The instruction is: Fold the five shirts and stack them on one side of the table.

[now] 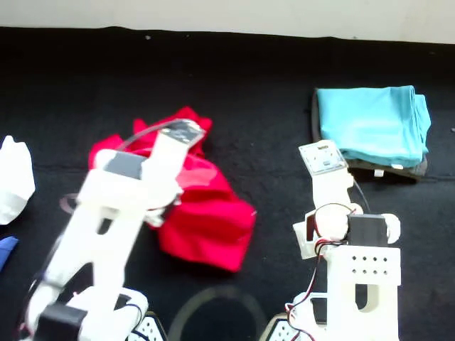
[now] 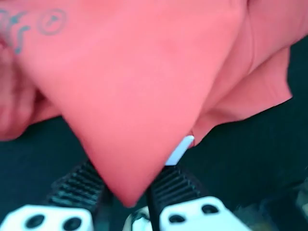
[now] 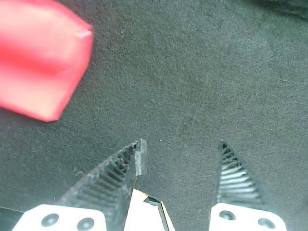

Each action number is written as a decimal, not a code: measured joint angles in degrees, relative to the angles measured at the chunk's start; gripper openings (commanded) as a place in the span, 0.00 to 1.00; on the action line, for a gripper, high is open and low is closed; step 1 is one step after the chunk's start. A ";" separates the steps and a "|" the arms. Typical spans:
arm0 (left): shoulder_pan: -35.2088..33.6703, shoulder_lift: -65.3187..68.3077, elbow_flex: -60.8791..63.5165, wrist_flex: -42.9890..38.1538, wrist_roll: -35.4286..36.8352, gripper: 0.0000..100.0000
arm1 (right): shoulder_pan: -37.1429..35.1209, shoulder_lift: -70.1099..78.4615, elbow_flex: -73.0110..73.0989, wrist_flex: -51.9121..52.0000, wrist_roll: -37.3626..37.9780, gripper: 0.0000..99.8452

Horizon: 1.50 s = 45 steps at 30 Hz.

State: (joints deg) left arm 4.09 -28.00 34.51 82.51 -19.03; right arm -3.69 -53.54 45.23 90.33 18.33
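Pincer on the left arm [image 2: 127,195] is pinching a fold of the red shirt [image 1: 206,217] between nearly closed jaws. That arm is stretching forward and low across the crumpled shirt, which is lying left of centre on the desk [image 1: 270,78], its long side running from far left toward near right. The shirt's near-right corner is pointing toward the right pincer [image 3: 181,144], which is hovering partly open and holding nothing above bare desk, near that corner. Its arm is sitting tucked back. I'd judge the right arm nearer that loose corner. Farther right, a folded teal shirt [image 1: 373,124] is resting on a dark shirt [image 1: 387,169].
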 measured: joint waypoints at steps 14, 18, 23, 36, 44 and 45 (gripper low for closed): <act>-10.55 -1.93 7.65 -6.59 -10.29 0.01 | -14.68 11.78 0.00 -6.95 -4.22 0.34; -10.55 -1.14 7.65 -13.27 -3.60 0.01 | -24.97 16.79 -1.85 -9.67 -6.42 0.37; -12.57 -1.14 8.26 -16.97 1.41 0.01 | -39.38 21.19 -3.25 -13.54 -7.82 0.37; -13.54 -1.14 8.35 -17.05 3.16 0.01 | -52.22 34.55 -3.25 -31.74 -22.59 0.37; -14.15 -0.97 10.02 -17.58 31.03 0.01 | -52.57 35.87 -3.25 -32.70 -29.89 0.37; -14.15 -0.97 10.02 -17.58 33.23 0.01 | -52.57 35.87 -3.25 -33.05 -30.15 0.37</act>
State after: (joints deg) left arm -10.07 -28.97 44.53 64.92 14.20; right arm -56.26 -17.67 41.98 57.27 -11.82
